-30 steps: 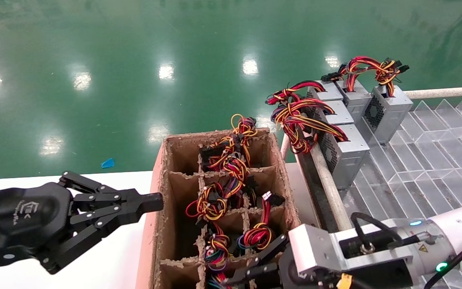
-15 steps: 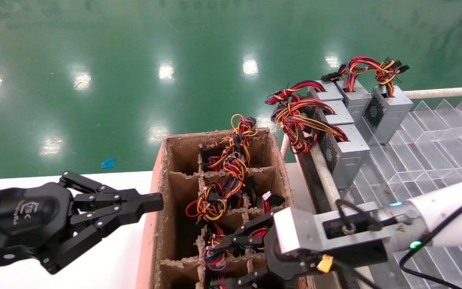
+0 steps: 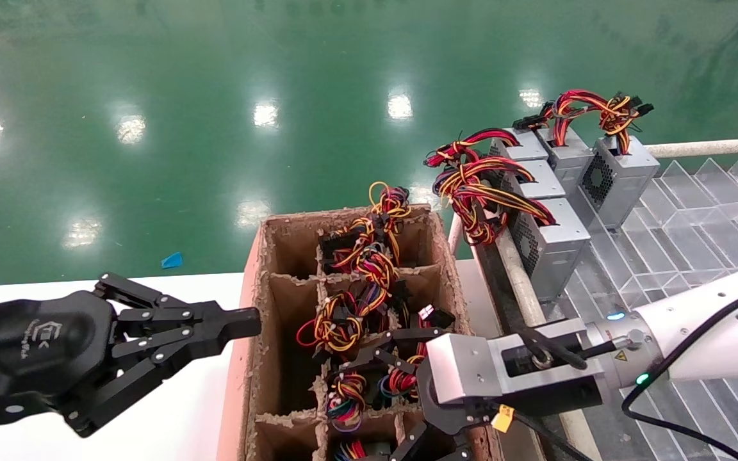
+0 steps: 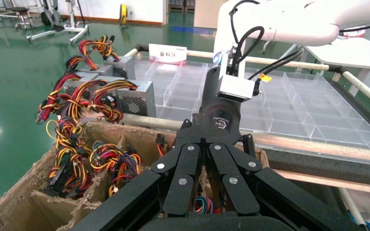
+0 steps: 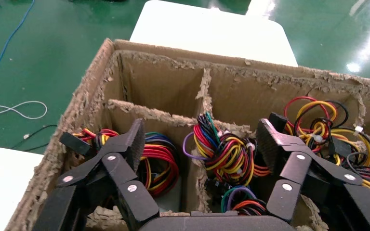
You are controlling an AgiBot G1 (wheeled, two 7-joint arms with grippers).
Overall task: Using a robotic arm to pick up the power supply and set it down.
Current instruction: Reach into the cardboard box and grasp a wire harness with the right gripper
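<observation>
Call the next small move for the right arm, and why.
Probably close the right gripper on the wire bundle. Its fingers are open, in the cardboard box, straddling a wire bundle in one cell, and they grip nothing yet. The power supply body under the wires is hidden, so close slowly. The left gripper is parked, shut, at the box's left wall.

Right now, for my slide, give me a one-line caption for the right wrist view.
Right gripper, fingers open, poised around wire bundles in a divided cardboard box.
</observation>
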